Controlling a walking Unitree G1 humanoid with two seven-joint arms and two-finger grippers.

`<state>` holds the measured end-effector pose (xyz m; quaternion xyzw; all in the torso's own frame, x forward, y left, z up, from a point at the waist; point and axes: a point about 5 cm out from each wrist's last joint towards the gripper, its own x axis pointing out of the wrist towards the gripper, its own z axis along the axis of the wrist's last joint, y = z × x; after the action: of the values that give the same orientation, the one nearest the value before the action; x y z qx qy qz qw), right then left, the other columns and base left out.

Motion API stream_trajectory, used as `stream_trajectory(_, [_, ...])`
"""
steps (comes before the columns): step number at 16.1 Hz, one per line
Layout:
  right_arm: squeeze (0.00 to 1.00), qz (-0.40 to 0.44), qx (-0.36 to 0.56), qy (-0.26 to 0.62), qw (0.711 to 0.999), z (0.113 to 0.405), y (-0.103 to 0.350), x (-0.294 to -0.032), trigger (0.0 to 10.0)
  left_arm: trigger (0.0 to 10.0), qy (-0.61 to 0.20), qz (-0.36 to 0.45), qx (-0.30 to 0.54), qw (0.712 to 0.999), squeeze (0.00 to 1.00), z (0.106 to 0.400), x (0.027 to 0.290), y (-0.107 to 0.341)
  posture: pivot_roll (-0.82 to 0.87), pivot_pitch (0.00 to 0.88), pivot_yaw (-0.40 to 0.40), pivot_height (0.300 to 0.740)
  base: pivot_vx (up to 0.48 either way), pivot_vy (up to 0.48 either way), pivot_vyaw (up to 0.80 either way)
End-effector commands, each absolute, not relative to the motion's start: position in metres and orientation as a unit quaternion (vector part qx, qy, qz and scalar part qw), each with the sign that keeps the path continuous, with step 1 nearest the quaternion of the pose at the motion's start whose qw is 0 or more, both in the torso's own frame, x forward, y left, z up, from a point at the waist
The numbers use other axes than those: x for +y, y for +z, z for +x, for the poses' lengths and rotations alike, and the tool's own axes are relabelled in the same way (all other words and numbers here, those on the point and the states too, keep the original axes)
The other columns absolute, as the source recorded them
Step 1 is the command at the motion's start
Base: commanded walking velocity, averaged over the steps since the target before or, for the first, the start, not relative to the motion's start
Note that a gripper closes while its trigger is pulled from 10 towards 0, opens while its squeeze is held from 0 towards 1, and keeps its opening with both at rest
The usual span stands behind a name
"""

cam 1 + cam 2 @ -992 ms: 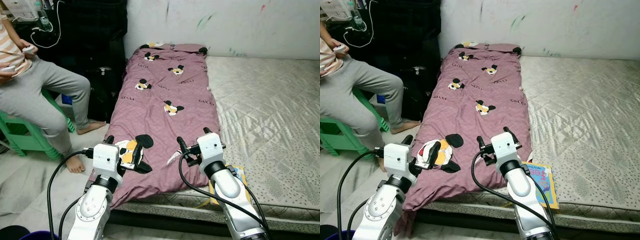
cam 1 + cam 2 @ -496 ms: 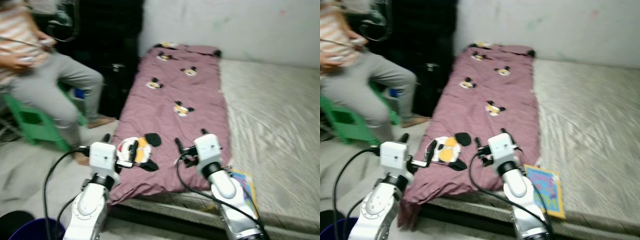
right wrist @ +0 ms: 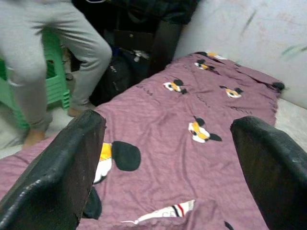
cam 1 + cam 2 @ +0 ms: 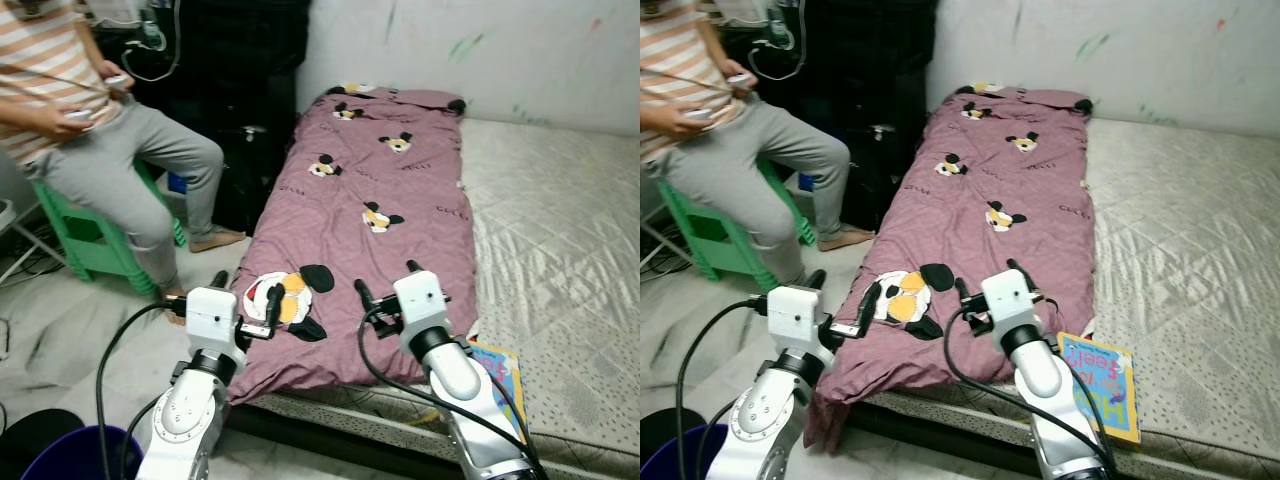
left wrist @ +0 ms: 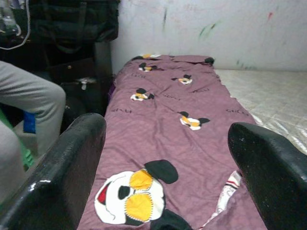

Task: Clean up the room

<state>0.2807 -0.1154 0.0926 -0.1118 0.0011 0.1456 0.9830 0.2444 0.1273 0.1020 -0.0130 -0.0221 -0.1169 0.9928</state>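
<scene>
Looks like the cleanup has barely started. The purple blanket point(image 4: 370, 215) lies spread along the bed's left edge, its near corner rumpled and drooping off the mattress point(image 4: 560, 230), and a picture book point(image 4: 1102, 385) sits at the near edge by the right arm. Both the left gripper point(image 4: 245, 300) and right gripper point(image 4: 385, 296) hover over the blanket's near end, fingers spread wide — holding nothing. A person point(image 4: 100, 150) sits on a green stool point(image 4: 85, 245) at the left. I'd guess straightening that blanket and putting away the book are both still to do.
</scene>
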Motion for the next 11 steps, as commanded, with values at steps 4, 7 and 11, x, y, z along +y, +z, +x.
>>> stream_trajectory(4, [0.0, -0.094, 0.001, 0.148, 0.984, 0.2829, 0.0942, -0.1141, 10.0, 10.0, -0.134, -0.013, -0.028, 0.99, 0.0, 0.2451, 0.1262, 0.104, -0.03, 0.0, -0.004, 0.74, 0.0, 0.0, 0.0])
stream_trajectory(7, [0.0, -0.083, 0.005, 0.144, 0.986, 0.2833, 0.0938, -0.1159, 10.0, 10.0, -0.136, -0.014, -0.027, 0.99, 0.0, 0.245, 0.1264, 0.1038, -0.03, 0.0, -0.004, 0.74, 0.0, 0.0, -0.53])
stream_trajectory(11, [0.0, -0.084, 0.002, 0.143, 0.986, 0.2838, 0.0942, -0.1158, 10.0, 10.0, -0.142, -0.021, -0.029, 0.989, 0.0, 0.2446, 0.1263, 0.1043, -0.03, 0.0, -0.003, 0.74, 0.0, 0.0, -0.58])
